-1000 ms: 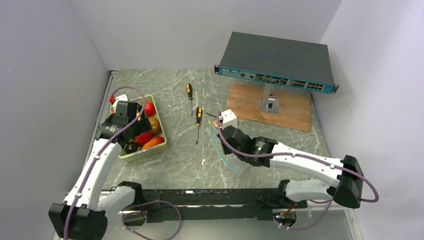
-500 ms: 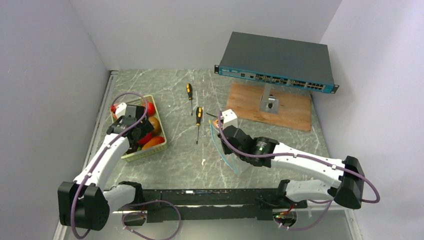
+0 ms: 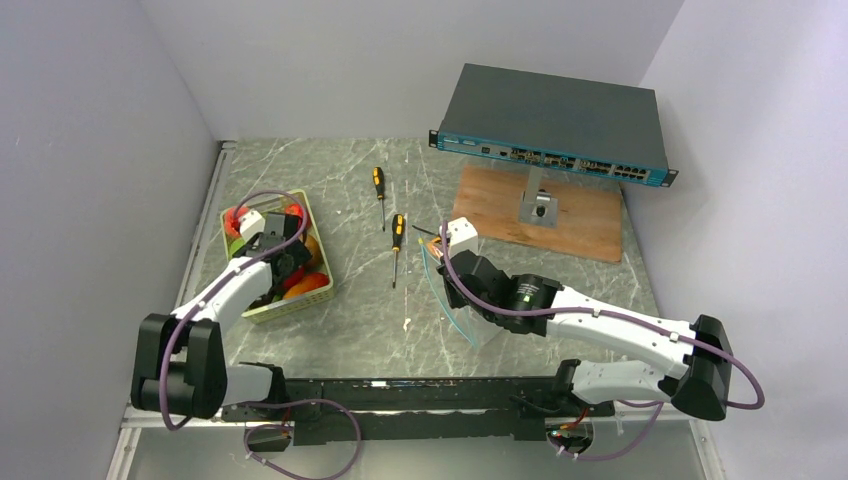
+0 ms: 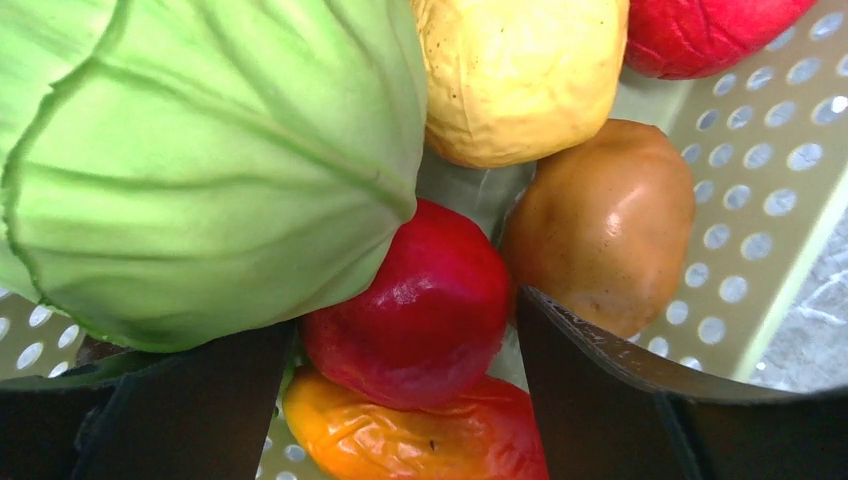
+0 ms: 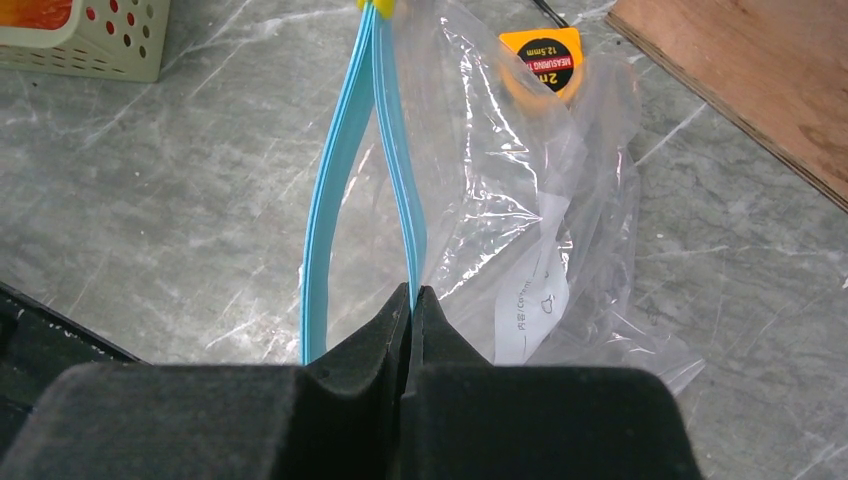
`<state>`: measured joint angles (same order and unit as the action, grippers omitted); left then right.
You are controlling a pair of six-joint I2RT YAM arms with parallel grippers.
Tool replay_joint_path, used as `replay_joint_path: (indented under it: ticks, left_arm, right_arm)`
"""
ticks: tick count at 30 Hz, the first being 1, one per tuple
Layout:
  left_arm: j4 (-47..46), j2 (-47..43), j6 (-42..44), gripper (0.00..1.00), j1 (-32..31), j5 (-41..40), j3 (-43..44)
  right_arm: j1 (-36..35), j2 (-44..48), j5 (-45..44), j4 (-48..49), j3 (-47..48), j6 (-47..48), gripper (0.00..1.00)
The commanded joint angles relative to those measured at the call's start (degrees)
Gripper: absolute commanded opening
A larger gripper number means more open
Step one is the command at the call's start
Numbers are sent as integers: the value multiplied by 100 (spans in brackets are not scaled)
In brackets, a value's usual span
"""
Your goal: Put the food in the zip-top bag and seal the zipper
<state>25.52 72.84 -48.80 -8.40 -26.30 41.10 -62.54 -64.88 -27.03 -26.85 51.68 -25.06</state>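
Down in the tray (image 4: 760, 200) w/ the left gripper (image 4: 405, 320): fingers (image 4: 200, 410) spread wide, straddling the red fruit (image 4: 410, 330) at 9 & 3, dead centre; can't tell if touching. Roundish, no long axis to mind. Crowded by green cabbage (image 4: 200, 160) at 10, yellow fruit (image 4: 520, 70) at 12, brown fruit (image 4: 600, 220) at 2, orange piece (image 4: 400, 440) at 6. Reaching fwd from L base, wrist tipped down. Over at 3 o'clock across the worktop (image 3: 360, 320), pinching one lip of the zipper (image 5: 340, 180) w/ right gripper (image 5: 412, 300) clamped tight, zip-top bag (image 5: 520, 200) mouth parted. Prob. next: squeeze, lift straight up.
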Motion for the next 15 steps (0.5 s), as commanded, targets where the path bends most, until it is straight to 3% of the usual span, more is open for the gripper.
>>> replay_joint_path:
  ticks: [1,8,15]
  left_arm:
    - [-525,272,-63,81,33,-101,-35]
    - [-354,-96,98,47,32,59,-95]
    - [151,-1258,570,29,32,1047,-71]
  right_arm:
    - [18,151,-4,116,-18,-43,0]
    - [20,202,-14,118,-40,-56,0]
    - [25,118,40,187,-5,-62,0]
